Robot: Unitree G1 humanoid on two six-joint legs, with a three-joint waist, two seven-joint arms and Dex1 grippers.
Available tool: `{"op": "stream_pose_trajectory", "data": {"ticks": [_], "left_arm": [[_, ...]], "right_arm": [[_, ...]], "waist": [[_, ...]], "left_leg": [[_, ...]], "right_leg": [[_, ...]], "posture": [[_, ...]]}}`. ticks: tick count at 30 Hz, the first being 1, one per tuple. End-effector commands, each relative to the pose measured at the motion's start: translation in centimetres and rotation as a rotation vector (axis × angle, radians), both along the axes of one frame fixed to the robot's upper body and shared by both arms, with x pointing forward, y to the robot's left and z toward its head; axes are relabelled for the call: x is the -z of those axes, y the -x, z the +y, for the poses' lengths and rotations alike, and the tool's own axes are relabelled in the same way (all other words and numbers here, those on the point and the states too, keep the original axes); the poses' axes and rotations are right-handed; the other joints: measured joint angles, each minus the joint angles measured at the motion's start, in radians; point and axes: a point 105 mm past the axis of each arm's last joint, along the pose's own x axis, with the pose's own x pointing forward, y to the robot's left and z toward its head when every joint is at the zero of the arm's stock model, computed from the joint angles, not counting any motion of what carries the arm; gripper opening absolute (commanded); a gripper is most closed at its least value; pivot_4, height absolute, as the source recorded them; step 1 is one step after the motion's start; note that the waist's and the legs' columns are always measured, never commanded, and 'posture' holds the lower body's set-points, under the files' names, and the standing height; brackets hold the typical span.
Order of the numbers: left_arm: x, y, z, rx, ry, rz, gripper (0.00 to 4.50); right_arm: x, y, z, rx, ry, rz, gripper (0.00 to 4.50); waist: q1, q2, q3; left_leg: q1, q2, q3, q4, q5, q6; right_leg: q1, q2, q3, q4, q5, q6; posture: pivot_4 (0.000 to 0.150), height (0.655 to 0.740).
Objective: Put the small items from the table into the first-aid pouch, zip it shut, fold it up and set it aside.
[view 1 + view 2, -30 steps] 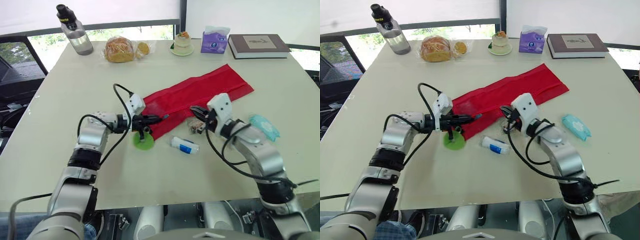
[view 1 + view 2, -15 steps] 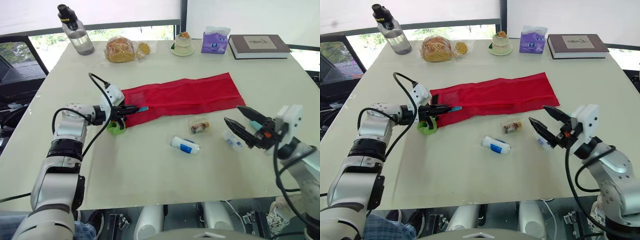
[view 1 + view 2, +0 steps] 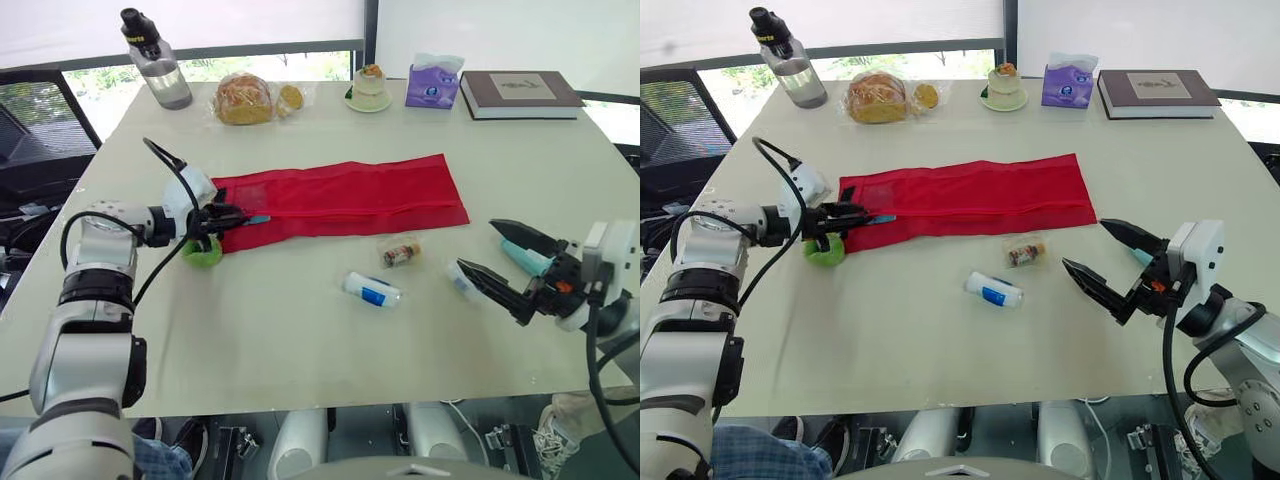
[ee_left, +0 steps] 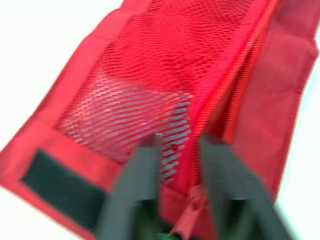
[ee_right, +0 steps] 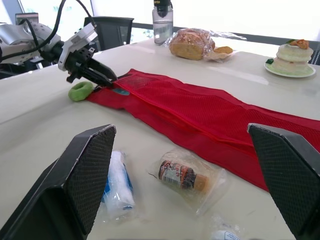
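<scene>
One pale counter point(image 3: 300, 340) carries one red first-aid pouch point(image 3: 350, 195), spread flat across its middle. The left arm reaches in from the side to the pouch's left end, its end effector point(image 3: 228, 217) opening at the fabric by the zip. The right arm is raised at the counter's right edge, its end effector point(image 3: 475, 244) spread wide and grasping nothing. Five small items lie outside the pouch:
- one green roll point(image 3: 203, 253) at the pouch's left corner
- one white-and-blue tube point(image 3: 371, 291)
- one wrapped brown bottle point(image 3: 400, 251)
- one teal packet point(image 3: 524, 258)
- one small clear packet point(image 5: 220, 234)
</scene>
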Motion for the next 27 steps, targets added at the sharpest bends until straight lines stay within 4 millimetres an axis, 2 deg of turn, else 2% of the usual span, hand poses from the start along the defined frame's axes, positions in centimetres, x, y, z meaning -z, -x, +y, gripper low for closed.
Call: {"op": "stream_pose_trajectory", "data": {"ticks": [1, 2, 3, 4, 9, 15, 21, 26, 27], "left_arm": [[-2.5, -0.1, -0.4, 0.042, 0.015, -0.06, 3.43], [-2.8, -0.1, -0.8, 0.059, 0.032, -0.066, 3.7], [-3.2, -0.2, -1.2, 0.073, 0.051, -0.072, 4.2], [-3.5, -0.3, -1.9, 0.094, 0.078, -0.08, 4.4], [-3.2, -0.6, -6.0, 0.207, 0.084, -0.099, 4.4], [-2.0, -2.3, -10.1, 0.238, 0.045, -0.13, 4.4], [-0.4, -3.6, -12.3, 0.27, -0.112, -0.166, 4.4], [-0.5, -4.6, -13.9, 0.255, -0.11, -0.206, 4.4], [-0.5, -4.6, -14.1, 0.256, -0.1, -0.202, 4.18]], "right_arm": [[-1.0, 0.3, 0.0, -0.006, -0.001, -0.046, 4.5], [-0.9, 0.4, 0.0, -0.007, 0.002, -0.044, 4.5], [-0.9, 0.4, 0.0, -0.008, 0.004, -0.044, 4.5], [-0.9, 0.4, 0.0, -0.008, 0.003, -0.044, 4.5], [-0.9, 0.0, 0.1, 0.012, 0.002, -0.041, 4.5], [-0.4, -0.4, 0.0, 0.056, 0.0, 0.019, 4.5], [-1.0, -0.4, 0.1, 0.079, 0.0, 0.002, 4.5], [-1.2, 0.3, 0.7, 0.075, 0.016, -0.006, 4.5], [-1.2, 0.4, 0.8, 0.075, 0.02, -0.009, 4.5]], "waist": [[0.002, 0.0, 0.0], [0.004, 0.0, 0.0], [0.006, 0.0, 0.0], [0.007, 0.0, 0.0], [0.018, 0.0, 0.0], [0.018, -0.001, 0.0], [0.014, -0.001, 0.0], [0.017, -0.001, 0.001], [0.017, -0.002, 0.001]], "left_leg": [[0.0, 0.0, 0.0, 0.0, 0.0, 0.0], [0.0, 0.0, 0.0, 0.0, 0.0, 0.0], [0.0, 0.0, 0.0, 0.0, 0.0, 0.0], [0.0, 0.0, 0.0, 0.0, 0.0, 0.0], [0.0, 0.0, 0.0, 0.002, 0.0, 0.0], [0.0, 0.0, -0.001, 0.005, 0.0, 0.0], [0.0, 0.0, 0.0, 0.006, 0.0, 0.0], [-0.001, -0.001, -0.001, 0.006, 0.0, 0.0], [-0.001, -0.001, 0.0, 0.006, 0.0, 0.0]], "right_leg": [[0.0, 0.0, 0.0, 0.0, 0.0, 0.0], [0.0, 0.0, 0.0, 0.0, 0.0, 0.0], [0.0, 0.0, 0.0, 0.0, 0.0, 0.0], [0.0, 0.0, 0.0, 0.0, 0.0, 0.0], [0.001, 0.0, 0.0, 0.0, 0.0, 0.0], [0.003, 0.0, -0.001, 0.001, 0.0, 0.0], [0.003, 0.0, -0.001, 0.001, 0.001, 0.001], [0.003, 0.0, -0.001, 0.0, 0.001, 0.001], [0.003, 0.0, -0.001, 0.0, 0.001, 0.001]], "posture": [[0.15, 0.7332], [0.15, 0.7332], [0.15, 0.7332], [0.15, 0.7332], [0.15, 0.7332], [0.15, 0.7332], [0.15, 0.7332], [0.15, 0.7332], [0.15, 0.7332]]}}
